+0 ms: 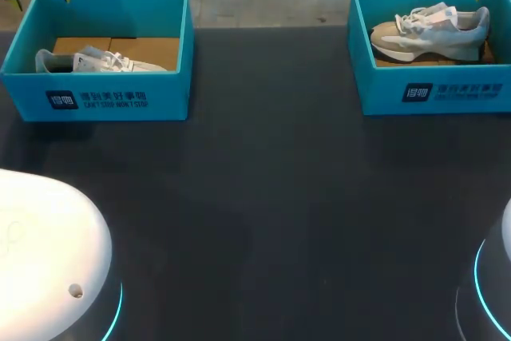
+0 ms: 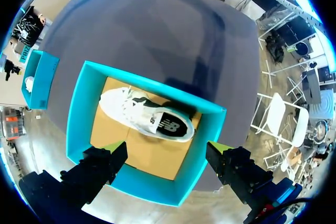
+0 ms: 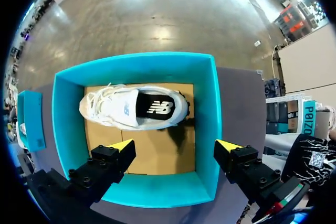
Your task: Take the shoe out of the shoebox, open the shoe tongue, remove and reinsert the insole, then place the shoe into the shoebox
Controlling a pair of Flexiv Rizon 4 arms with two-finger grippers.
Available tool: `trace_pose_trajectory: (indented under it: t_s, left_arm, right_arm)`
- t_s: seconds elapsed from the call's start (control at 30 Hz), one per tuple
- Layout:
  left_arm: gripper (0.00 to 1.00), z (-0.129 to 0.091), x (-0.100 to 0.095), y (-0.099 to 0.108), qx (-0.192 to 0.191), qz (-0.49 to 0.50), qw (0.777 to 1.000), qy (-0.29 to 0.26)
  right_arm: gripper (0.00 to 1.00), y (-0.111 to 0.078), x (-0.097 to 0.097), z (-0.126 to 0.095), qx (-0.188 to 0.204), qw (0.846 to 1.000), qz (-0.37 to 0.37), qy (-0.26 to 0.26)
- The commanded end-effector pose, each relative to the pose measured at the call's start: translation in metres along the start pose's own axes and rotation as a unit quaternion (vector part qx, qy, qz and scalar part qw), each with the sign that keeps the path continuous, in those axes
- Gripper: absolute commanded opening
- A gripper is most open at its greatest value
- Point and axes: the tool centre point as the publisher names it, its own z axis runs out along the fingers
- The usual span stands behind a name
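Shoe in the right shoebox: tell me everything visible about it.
The shoe is a pale grey-white sneaker with beige panels, white laces and a black insole. It stands upright on the brown cardboard floor inside the teal shoebox, toe toward the table's middle. The open right gripper hovers above, not touching.

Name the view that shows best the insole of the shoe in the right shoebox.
The right wrist view: it looks down into the shoe, so the insole shows. The head view shows the shoe from the side, insole hidden. The left wrist view shows only a white sliver in that shoebox.
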Motion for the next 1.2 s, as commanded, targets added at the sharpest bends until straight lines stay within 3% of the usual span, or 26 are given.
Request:
trace_pose_trajectory:
  t_s: [0.03, 0.1, 0.13, 0.2, 0.27, 0.4, 0.47, 0.5, 0.73, 0.87, 1.0, 1.13, 1.2]
  left_arm:
    - [1.00, -0.001, 0.001, 0.000, 0.000, 0.000, 1.000, 0.001]
    - [1.00, -0.001, 0.001, 0.000, 0.000, 0.000, 1.000, 0.001]
    - [1.00, -0.001, 0.001, 0.000, 0.000, 0.000, 1.000, 0.001]
    - [1.00, -0.001, 0.001, 0.000, 0.000, 0.000, 1.000, 0.001]
    - [1.00, -0.001, 0.001, 0.000, 0.000, 0.000, 1.000, 0.001]
    - [1.00, -0.001, 0.001, 0.000, 0.000, 0.000, 1.000, 0.001]
    - [1.00, -0.001, 0.001, 0.000, 0.000, 0.000, 1.000, 0.001]
    - [1.00, -0.001, 0.001, 0.000, 0.000, 0.000, 1.000, 0.001]
    - [1.00, -0.001, 0.001, 0.000, 0.000, 0.000, 1.000, 0.001]
    - [1.00, -0.001, 0.001, 0.000, 0.000, 0.000, 1.000, 0.001]
    - [1.00, -0.001, 0.001, 0.000, 0.000, 0.000, 1.000, 0.001]
    - [1.00, -0.001, 0.001, 0.000, 0.000, 0.000, 1.000, 0.001]
    - [1.00, -0.001, 0.001, 0.000, 0.000, 0.000, 1.000, 0.001]
  right_arm:
    - [1.00, 0.013, -0.004, 0.014, 0.010, 1.000, -0.002, 0.006]
    - [1.00, 0.015, -0.006, 0.019, 0.011, 1.000, -0.003, 0.006]
    - [0.91, 0.016, -0.006, 0.021, 0.011, 1.000, -0.004, 0.007]
    - [0.85, 0.018, -0.007, 0.025, 0.012, 1.000, -0.004, 0.007]
    - [0.71, 0.020, -0.007, 0.027, 0.010, 1.000, 0.000, 0.001]
    - [0.65, 0.025, -0.005, 0.036, 0.007, 1.000, 0.009, 0.000]
    - [0.59, 0.028, -0.005, 0.042, 0.006, 1.000, 0.017, 0.004]
    - [0.51, 0.029, -0.005, 0.045, 0.007, 1.000, 0.021, 0.007]
    - [0.52, 0.031, -0.007, 0.057, 0.006, 0.999, 0.038, 0.011]
    - [0.61, 0.033, -0.009, 0.064, 0.007, 0.999, 0.040, 0.009]
    - [0.53, 0.035, -0.011, 0.070, 0.007, 0.999, 0.045, 0.008]
    - [0.51, 0.037, -0.010, 0.077, 0.011, 0.999, 0.046, 0.008]
    - [0.55, 0.038, -0.010, 0.081, 0.013, 0.999, 0.047, 0.008]
